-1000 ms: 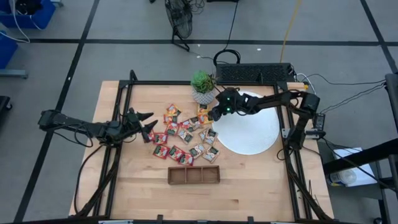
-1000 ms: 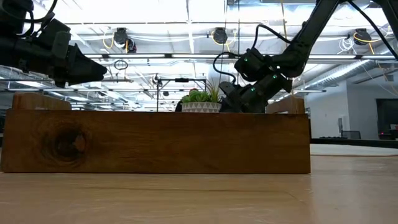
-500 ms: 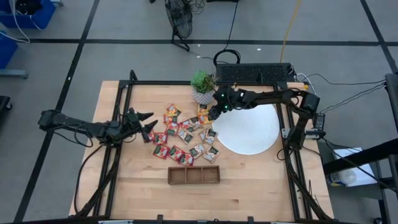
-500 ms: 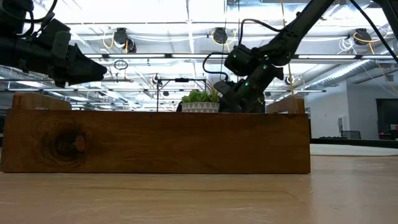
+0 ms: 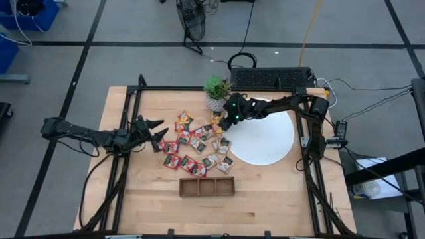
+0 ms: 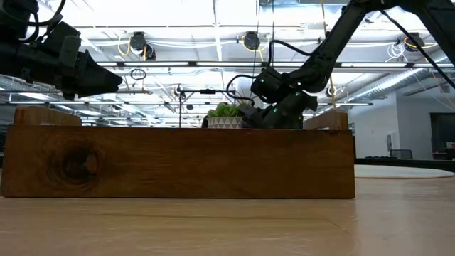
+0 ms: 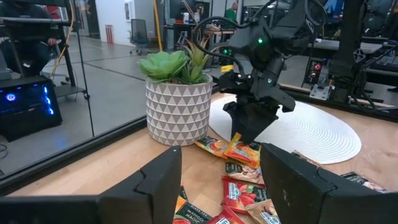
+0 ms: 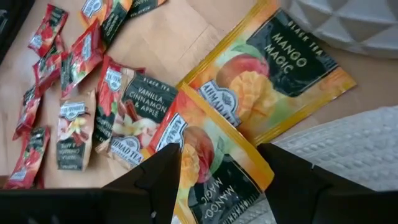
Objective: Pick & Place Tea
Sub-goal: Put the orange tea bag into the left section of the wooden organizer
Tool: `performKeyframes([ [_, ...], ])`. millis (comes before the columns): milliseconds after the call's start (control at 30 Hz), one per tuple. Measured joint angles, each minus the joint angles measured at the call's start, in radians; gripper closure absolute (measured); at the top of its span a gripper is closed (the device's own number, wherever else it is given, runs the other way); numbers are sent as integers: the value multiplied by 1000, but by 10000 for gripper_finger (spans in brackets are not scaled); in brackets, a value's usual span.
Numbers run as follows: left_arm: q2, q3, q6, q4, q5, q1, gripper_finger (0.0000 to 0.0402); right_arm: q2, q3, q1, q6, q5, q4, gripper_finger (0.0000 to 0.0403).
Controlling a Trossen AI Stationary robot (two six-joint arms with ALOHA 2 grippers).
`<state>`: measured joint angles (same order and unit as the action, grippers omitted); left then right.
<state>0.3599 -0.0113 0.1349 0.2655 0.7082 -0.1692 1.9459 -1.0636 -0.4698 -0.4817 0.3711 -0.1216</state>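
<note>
High view: since a second ago the right gripper (image 5: 223, 123), fingers spread, has come down a little beside the white disc (image 5: 265, 143), over orange-yellow tea sachets (image 8: 277, 81); red ones lie scattered nearby.

High view: overhead, looking straight down, far enough to take in the whole desk (image 5: 153, 192), both arms and surrounding floor.

Low view: at desk-top height, level across the surface; the wooden tray (image 6: 178, 162) stands very near the lens and blocks most of what lies behind it. Room ceiling fills the upper part.

Left wrist view: low over the desk, facing across it toward the potted plant (image 7: 174, 93), white disc (image 7: 311, 134) and the right arm's gripper (image 7: 249, 127).

Right wrist view: close, steeply downward on the tea sachets (image 8: 186, 124).

Shared: plant in the high, low and left wrist views; sachets in the high view and both wrist views.
</note>
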Motion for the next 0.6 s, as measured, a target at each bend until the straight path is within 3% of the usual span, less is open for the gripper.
performKeyframes([
  [600,0,0,0,0,0,0,183,-41,4,1,11,52,43,207],
])
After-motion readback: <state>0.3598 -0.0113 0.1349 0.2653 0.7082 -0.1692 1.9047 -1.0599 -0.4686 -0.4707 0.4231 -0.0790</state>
